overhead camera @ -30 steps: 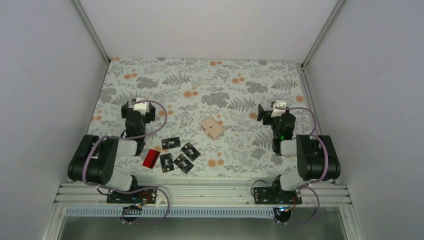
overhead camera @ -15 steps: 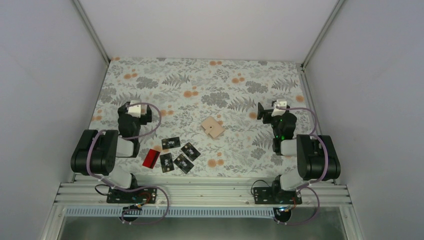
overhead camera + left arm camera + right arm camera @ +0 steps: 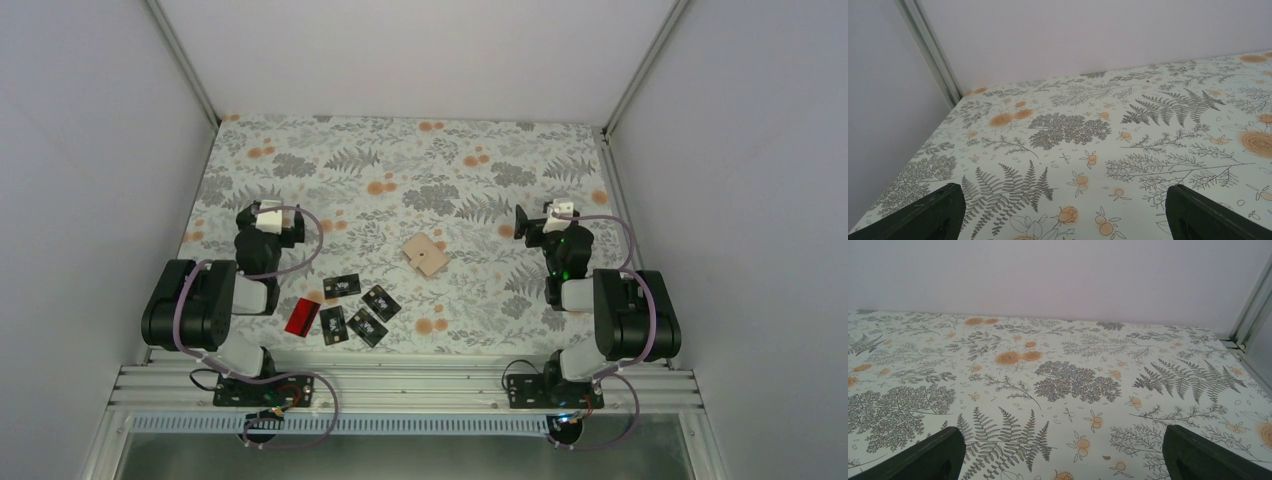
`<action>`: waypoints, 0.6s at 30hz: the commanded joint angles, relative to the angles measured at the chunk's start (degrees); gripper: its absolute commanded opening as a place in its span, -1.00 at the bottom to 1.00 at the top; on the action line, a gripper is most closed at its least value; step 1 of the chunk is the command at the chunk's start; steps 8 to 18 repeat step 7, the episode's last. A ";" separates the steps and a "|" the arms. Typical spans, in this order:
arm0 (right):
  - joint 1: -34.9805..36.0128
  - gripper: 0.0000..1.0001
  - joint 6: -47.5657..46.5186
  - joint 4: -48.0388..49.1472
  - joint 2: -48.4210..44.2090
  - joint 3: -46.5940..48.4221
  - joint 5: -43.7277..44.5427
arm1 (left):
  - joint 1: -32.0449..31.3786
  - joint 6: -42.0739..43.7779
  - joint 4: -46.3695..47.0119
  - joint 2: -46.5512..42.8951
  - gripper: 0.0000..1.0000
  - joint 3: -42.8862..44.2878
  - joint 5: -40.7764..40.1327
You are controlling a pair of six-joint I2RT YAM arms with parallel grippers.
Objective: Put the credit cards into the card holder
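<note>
Several black credit cards with white markings [image 3: 342,285] [image 3: 380,302] [image 3: 333,324] [image 3: 367,327] and one red card [image 3: 301,316] lie on the floral table near the left arm's base. The tan card holder [image 3: 425,255] lies closed at the middle of the table. My left gripper [image 3: 264,213] [image 3: 1063,212] is open and empty, left of and behind the cards. My right gripper [image 3: 545,215] [image 3: 1063,452] is open and empty, to the right of the card holder. Neither wrist view shows the cards or the holder.
The floral tablecloth [image 3: 400,170] covers the table, with white walls at the back and both sides. A metal corner post [image 3: 928,50] stands at the back left and a metal rail [image 3: 1248,325] at the right edge.
My left arm has turned its gripper a little. The right arm, the cards and the holder have not moved.
</note>
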 commanded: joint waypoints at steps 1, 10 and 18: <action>-0.49 0.99 -0.21 1.90 0.33 0.99 -0.12 | 0.25 -0.76 3.00 -0.13 1.00 0.11 1.84; -0.66 0.99 -0.07 1.86 0.18 0.86 -0.37 | 0.27 -0.73 3.05 -0.14 1.00 0.12 1.87; -0.66 0.99 -0.07 1.86 0.18 0.86 -0.37 | 0.27 -0.73 3.05 -0.14 1.00 0.12 1.87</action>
